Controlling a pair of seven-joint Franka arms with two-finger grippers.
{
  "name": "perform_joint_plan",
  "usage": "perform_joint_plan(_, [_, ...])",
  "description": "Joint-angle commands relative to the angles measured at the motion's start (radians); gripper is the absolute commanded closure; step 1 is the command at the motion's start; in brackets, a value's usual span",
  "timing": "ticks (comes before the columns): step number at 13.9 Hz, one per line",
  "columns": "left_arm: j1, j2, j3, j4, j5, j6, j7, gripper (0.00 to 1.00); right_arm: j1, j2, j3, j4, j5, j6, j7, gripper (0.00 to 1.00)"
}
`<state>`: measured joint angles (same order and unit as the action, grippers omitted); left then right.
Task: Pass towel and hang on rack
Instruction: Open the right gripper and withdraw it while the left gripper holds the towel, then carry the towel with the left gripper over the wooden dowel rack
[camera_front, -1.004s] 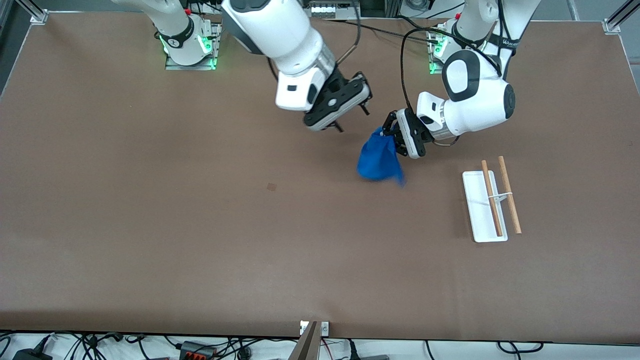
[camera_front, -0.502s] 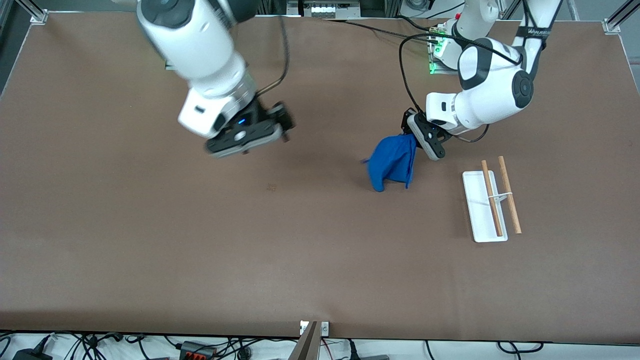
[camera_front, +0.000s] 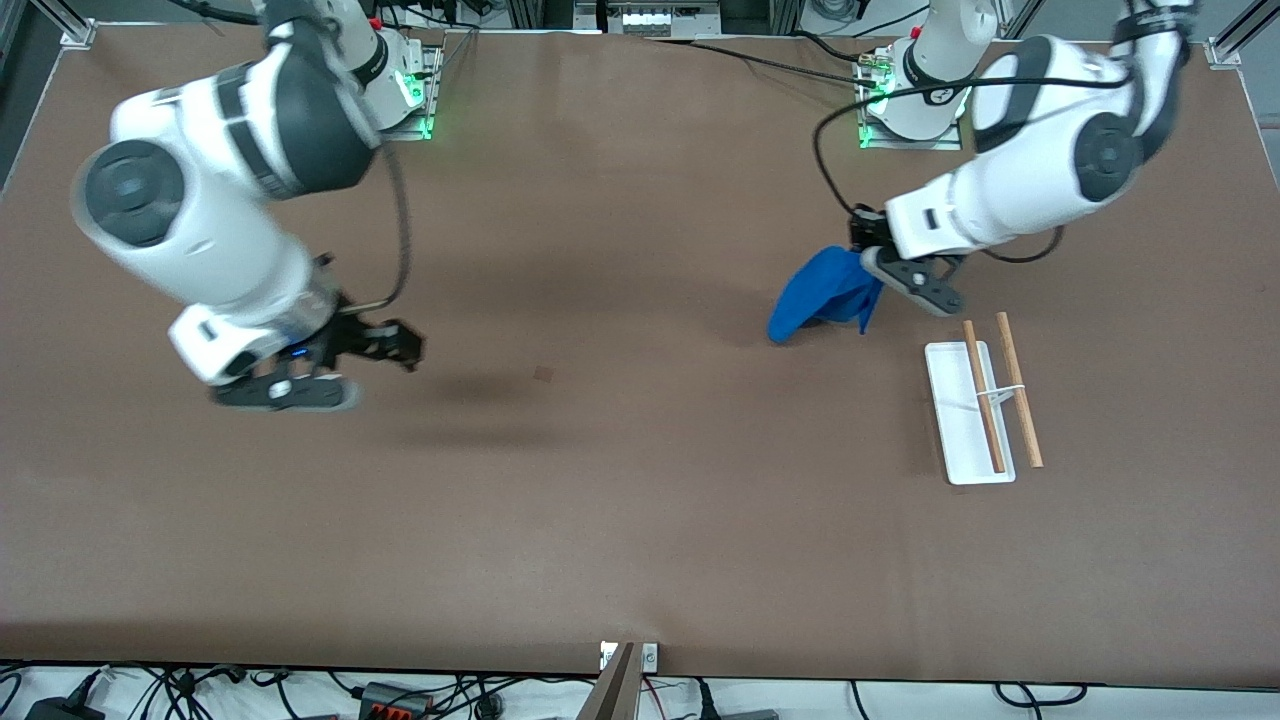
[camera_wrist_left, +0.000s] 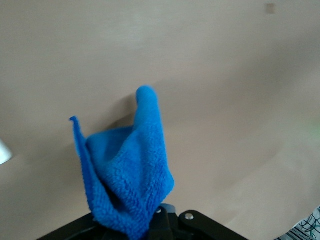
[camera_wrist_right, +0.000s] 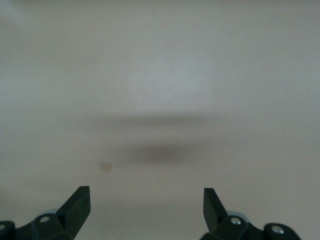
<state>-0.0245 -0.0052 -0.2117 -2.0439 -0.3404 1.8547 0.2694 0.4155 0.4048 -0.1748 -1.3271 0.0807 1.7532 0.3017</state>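
Observation:
The blue towel (camera_front: 825, 293) hangs from my left gripper (camera_front: 880, 268), which is shut on one end of it, up in the air over the table beside the rack. In the left wrist view the towel (camera_wrist_left: 127, 180) hangs bunched from the jaws. The rack (camera_front: 970, 412) is a white base with two wooden rods, standing toward the left arm's end of the table. My right gripper (camera_front: 385, 350) is open and empty, in the air over the right arm's end of the table; its fingertips (camera_wrist_right: 79, 202) stand wide apart over bare table.
A small brownish mark (camera_front: 543, 374) lies on the brown table (camera_front: 640, 520) near the middle. Cables run along the table's edge nearest the front camera. The arm bases stand along the robots' edge.
My right arm has swung away from the towel toward its own end of the table, gripper open. My left gripper has carried the towel toward the rack.

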Motion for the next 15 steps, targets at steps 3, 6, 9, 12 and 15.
perform_joint_plan(3, [-0.006,0.022,0.092,0.037,0.141,-0.048,-0.010,1.00,-0.111,-0.033,0.008,0.000,-0.012,-0.035,0.002,0.00])
perform_joint_plan(6, [-0.009,0.036,0.162,0.039,0.274,-0.032,0.017,1.00,-0.176,-0.070,0.008,-0.004,-0.012,-0.040,-0.035,0.00])
perform_joint_plan(9, [0.005,0.108,0.230,0.071,0.273,-0.019,0.166,1.00,-0.207,-0.090,0.008,-0.006,-0.038,-0.040,-0.108,0.00])
perform_joint_plan(12, [0.008,0.122,0.245,0.073,0.285,0.075,0.267,1.00,-0.225,-0.106,0.008,-0.012,-0.053,-0.044,-0.147,0.00])
perform_joint_plan(15, [0.011,0.157,0.296,0.067,0.308,0.165,0.416,0.99,-0.280,-0.139,0.018,-0.067,-0.052,-0.032,-0.212,0.00])
